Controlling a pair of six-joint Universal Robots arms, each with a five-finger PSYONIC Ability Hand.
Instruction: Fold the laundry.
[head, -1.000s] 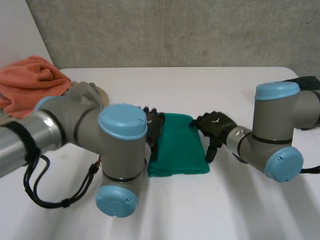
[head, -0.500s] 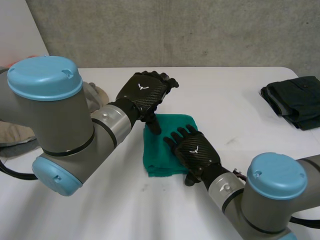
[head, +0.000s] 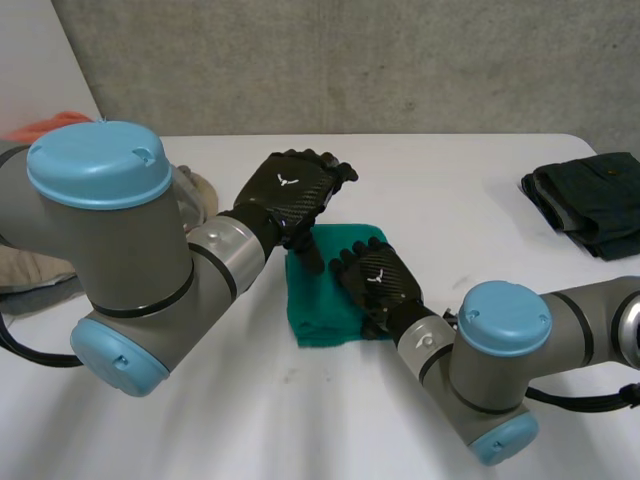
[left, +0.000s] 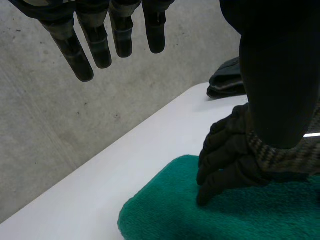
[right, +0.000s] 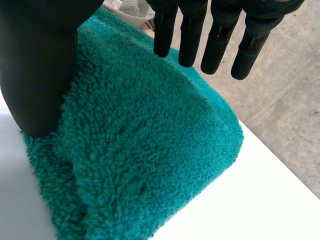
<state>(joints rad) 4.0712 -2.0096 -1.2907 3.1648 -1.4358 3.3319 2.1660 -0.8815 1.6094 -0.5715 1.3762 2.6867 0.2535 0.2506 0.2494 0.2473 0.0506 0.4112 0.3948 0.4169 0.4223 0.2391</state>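
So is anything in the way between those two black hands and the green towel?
Nothing visible. The right hand lies open over the green towel, fingertips on the cloth in the left wrist view. The left hand hangs open above the towel's far edge, with no other object between them.

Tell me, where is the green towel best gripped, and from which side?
Probably the towel at its bare left edge, pinched from the left: it lies flat and folded, so only an edge gives hold, and the right hand covers its right part.
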